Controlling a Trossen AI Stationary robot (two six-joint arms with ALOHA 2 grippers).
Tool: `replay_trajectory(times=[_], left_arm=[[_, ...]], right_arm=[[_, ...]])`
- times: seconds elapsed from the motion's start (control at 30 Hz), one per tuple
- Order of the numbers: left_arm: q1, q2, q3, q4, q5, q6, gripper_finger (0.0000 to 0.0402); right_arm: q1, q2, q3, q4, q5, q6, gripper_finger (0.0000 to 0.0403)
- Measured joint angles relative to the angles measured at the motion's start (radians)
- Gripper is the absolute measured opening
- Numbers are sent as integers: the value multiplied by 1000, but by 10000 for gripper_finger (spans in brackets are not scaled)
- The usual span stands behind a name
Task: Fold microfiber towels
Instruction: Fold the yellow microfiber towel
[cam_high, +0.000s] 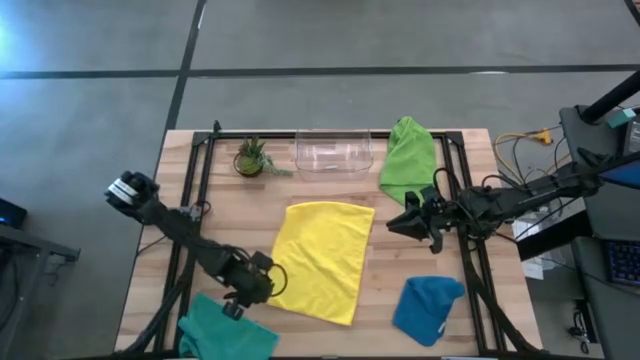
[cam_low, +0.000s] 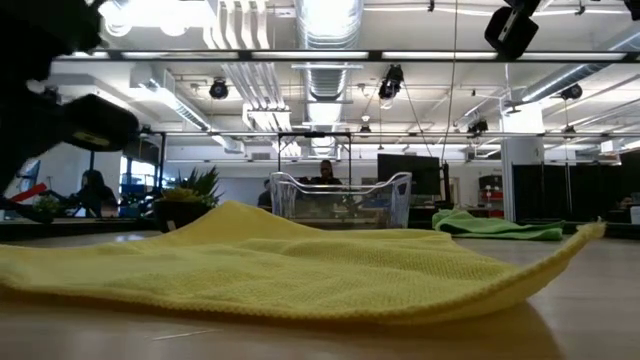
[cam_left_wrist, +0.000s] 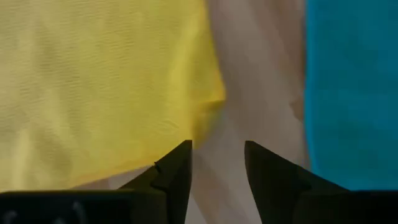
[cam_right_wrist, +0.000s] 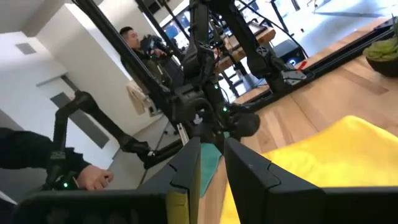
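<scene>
Folding step looks between grips: yellow towel (cam_high: 322, 259) lies flat mid-table, just in front of the clear bin (cam_high: 333, 151), with left gripper (cam_high: 248, 283) at its near-left corner, jaws apart on nothing, and right gripper (cam_high: 415, 218) just off its far-right corner, jaws nearly together and empty; next move likely needs a fresh pinch on a corner. Left wrist view alone shows bare wood between the fingertips (cam_left_wrist: 177, 165), with the teal towel to the right; low view shows the towel's raised edge; green towel (cam_high: 409, 158) is right of the bin and teal towel (cam_high: 226, 331) front-left.

- A grey concrete floor (cam_high: 350, 35), crossed by dark seams, is seen around the wooden table (cam_high: 390, 275).
- An open ceiling with round ducts (cam_low: 325, 25) and bright strip lights (cam_low: 150, 12) is shown.
- People (cam_low: 92, 190) are seated at distant desks.
</scene>
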Motion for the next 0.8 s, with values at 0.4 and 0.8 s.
replay_trajectory(times=[0.4, 0.8], left_arm=[[43, 70, 0, 62, 87, 73, 132], [45, 97, 4, 115, 141, 63, 23]], right_arm=[[13, 5, 0, 7, 0, 14, 68], [20, 11, 0, 3, 0, 26, 68]])
